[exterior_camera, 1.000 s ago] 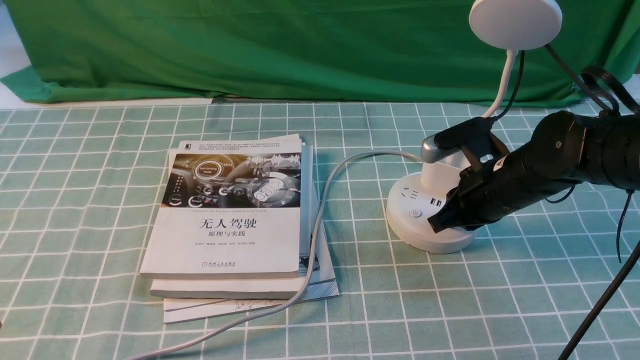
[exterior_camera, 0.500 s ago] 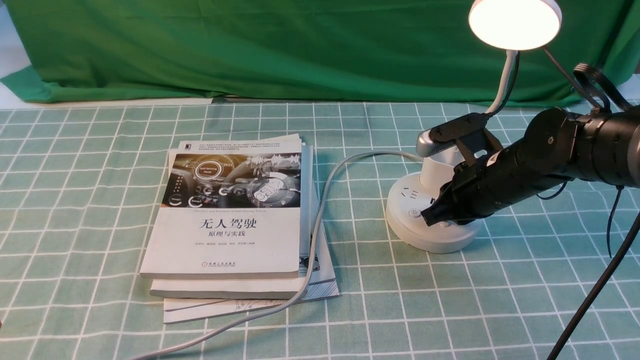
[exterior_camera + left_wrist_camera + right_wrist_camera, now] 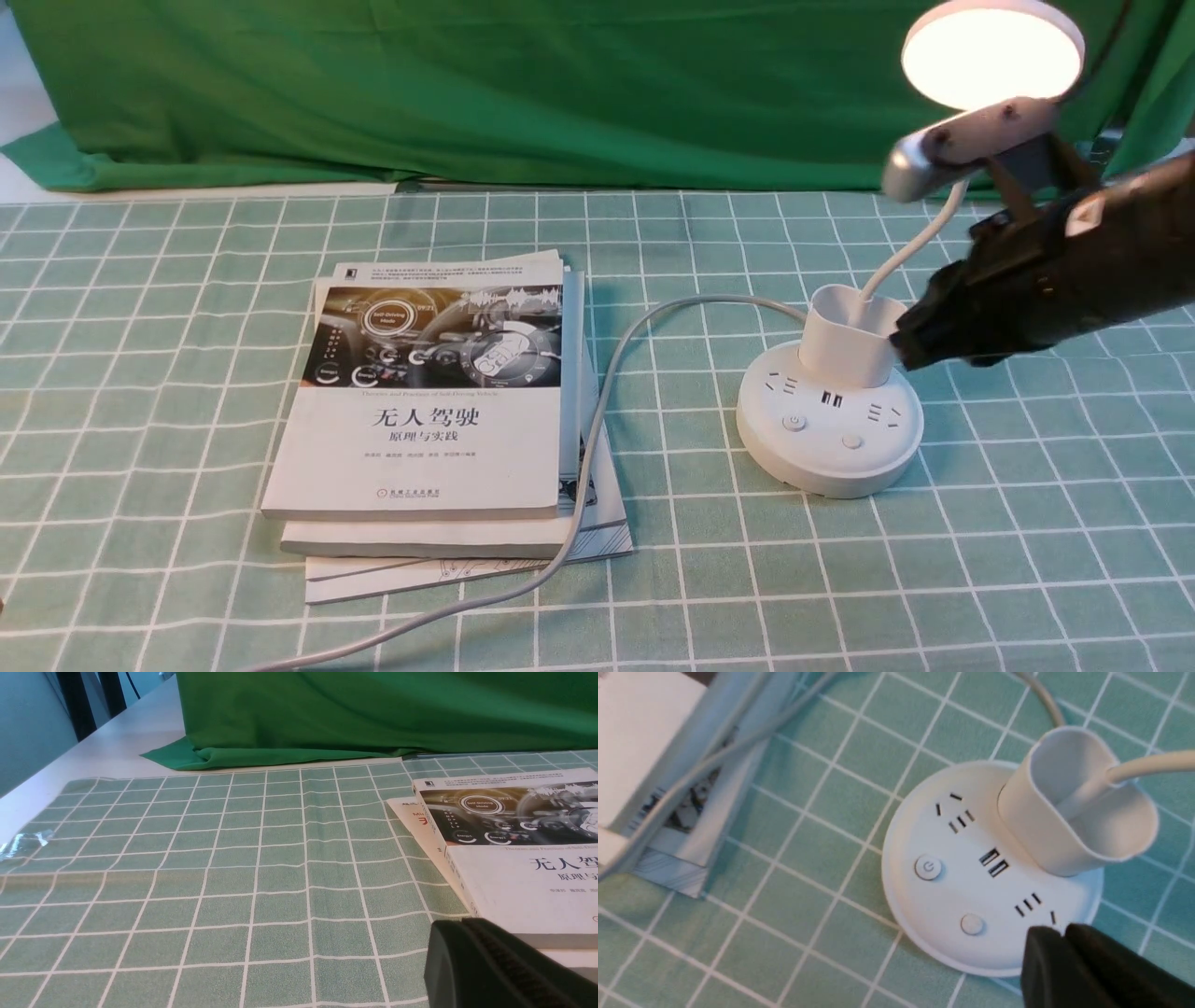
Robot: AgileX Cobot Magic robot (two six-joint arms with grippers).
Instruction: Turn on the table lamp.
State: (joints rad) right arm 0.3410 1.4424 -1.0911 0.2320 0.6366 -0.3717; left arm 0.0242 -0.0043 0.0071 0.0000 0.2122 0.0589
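The white table lamp stands at the right of the checked cloth. Its round disc head [image 3: 991,51] glows warm white at the top right. A thin gooseneck [image 3: 910,247] curves down into the cup-shaped holder [image 3: 848,347] on the puck base [image 3: 829,431]. The base carries sockets and two buttons [image 3: 794,422]. My right gripper [image 3: 904,343] hovers shut and empty, raised beside the holder, above the base's right side. In the right wrist view the base [image 3: 971,877] lies below the joined fingertips [image 3: 1048,940]. My left gripper [image 3: 460,926] is shut, raised beside the books.
A stack of books [image 3: 439,411] lies left of the lamp, and the grey cord [image 3: 597,411] runs over its right edge toward the front. A green backdrop cloth [image 3: 467,84] hangs along the table's far side.
The lamp head went from dark to lit. My right gripper pressed down on the base, then lifted up and to the right, clear of it. The lamp shifted slightly right.
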